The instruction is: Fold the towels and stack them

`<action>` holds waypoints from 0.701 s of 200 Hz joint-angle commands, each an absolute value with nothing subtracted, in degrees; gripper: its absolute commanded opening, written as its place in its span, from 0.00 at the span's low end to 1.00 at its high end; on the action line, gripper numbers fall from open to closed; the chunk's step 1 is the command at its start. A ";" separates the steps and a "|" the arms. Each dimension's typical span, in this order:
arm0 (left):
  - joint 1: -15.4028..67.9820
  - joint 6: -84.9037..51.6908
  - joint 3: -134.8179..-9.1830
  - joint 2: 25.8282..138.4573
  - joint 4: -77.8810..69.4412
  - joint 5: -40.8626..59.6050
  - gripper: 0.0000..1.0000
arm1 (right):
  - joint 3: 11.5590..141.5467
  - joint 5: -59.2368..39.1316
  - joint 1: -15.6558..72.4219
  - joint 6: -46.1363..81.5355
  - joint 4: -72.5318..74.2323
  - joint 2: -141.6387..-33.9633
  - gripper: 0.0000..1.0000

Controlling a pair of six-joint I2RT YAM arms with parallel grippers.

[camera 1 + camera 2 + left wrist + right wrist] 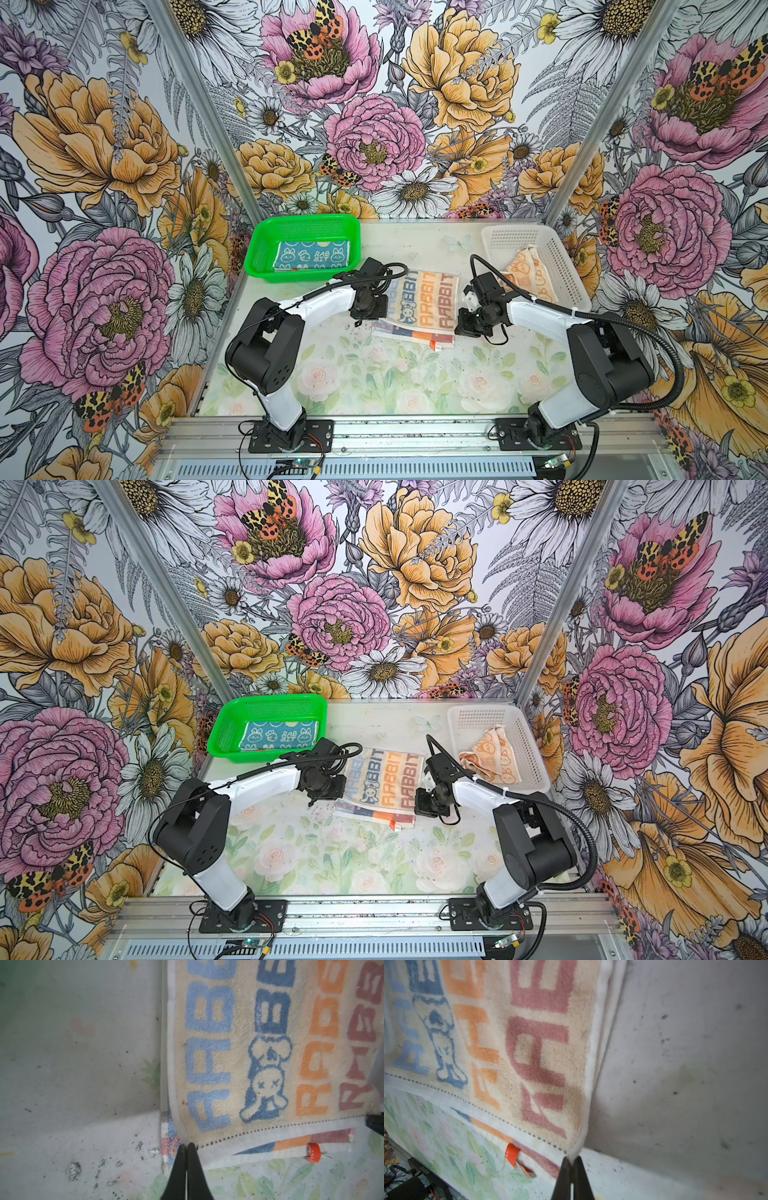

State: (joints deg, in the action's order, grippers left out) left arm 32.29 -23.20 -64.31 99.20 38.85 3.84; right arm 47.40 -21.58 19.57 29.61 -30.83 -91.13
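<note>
While lying doubled over in the middle of the floral table (374, 374), getting pinched at both near corners of the top layer, talking about the cream RABBIT towel (419, 307) here. Clamping the near-left corner with the left gripper (187, 1147), fingertips pressed tight together right on the stitched hem. Doing the same at the near-right corner with the right gripper (572, 1159), squeezing the white hem between its tips. Showing a strip of the bottom layer past the top hem on the near side, with a little red tag (312, 1152) sticking out there. Also seeing, in both top views, the blue bunny towel (311, 255) (280, 737) sitting folded flat inside the green mesh basket (266, 232) at the back left, and the orange towel (528, 270) lying crumpled in the white mesh basket (557, 266) at the back right.
</note>
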 commanded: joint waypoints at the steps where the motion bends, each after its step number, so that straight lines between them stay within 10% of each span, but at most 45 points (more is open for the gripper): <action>1: 32.96 -23.95 -64.68 100.41 37.01 2.23 0.00 | 46.93 -20.28 19.60 30.49 -28.06 -93.00 0.00; 140: 33.60 -25.65 -68.84 109.77 36.91 3.79 0.00 | 55.34 -18.81 18.63 30.91 -25.53 -107.32 0.00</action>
